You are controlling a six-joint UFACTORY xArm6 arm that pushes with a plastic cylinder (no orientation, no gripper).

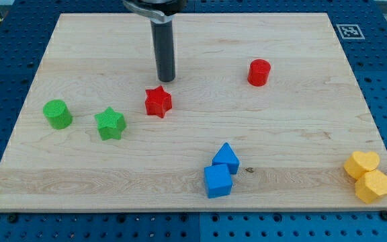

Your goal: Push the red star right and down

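The red star (158,101) lies on the wooden board (193,60), left of the middle. My tip (166,79) stands just above the star in the view, slightly to its right, with a small gap between them. The dark rod rises from there to the view's top edge.
A red cylinder (259,72) sits to the right of the tip. A green cylinder (58,113) and a green star (110,124) lie at the left. Two blue blocks (226,158) (218,181) sit near the bottom middle. Two yellow blocks (361,164) (373,185) sit at the bottom right.
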